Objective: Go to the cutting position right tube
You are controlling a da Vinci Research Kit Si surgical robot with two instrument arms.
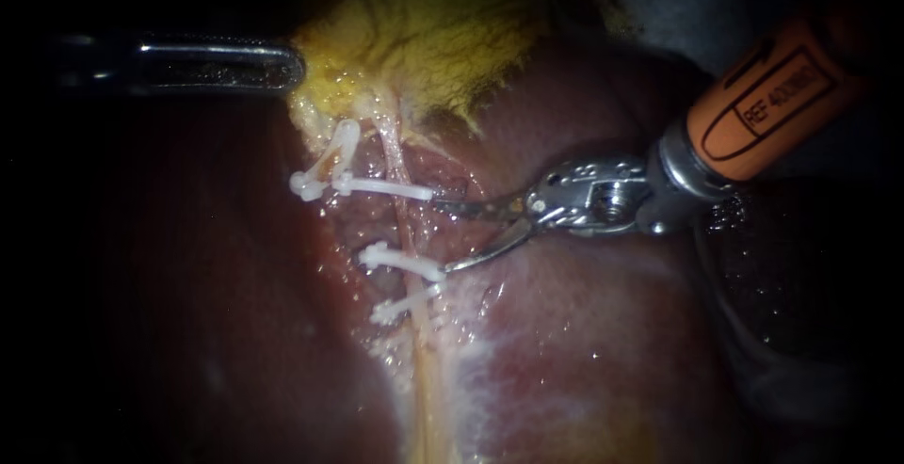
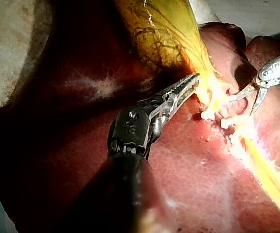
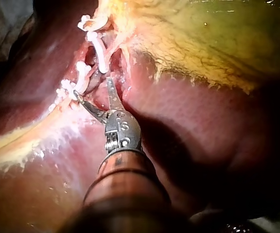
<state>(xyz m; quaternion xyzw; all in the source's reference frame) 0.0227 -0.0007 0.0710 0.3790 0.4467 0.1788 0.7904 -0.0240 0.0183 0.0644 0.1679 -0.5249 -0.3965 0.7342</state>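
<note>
Right tube (image 1: 411, 229) runs top to bottom, top end at gallbladder (image 1: 424, 40). Right instrument (image 1: 441, 232) claw apart, tips just beside tube, between clips (image 1: 400, 262).

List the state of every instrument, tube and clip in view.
left instrument: shut on the gallbladder
right instrument: open, tips beside the right tube
right tube: clipped, uncut
clips: closed across the tubes

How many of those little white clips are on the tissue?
4. The slanted clip sits nearest the gallbladder. The level clip lies right beside it. The third clip and fourth clip sit lower along the tube. Others may be hidden.
</note>
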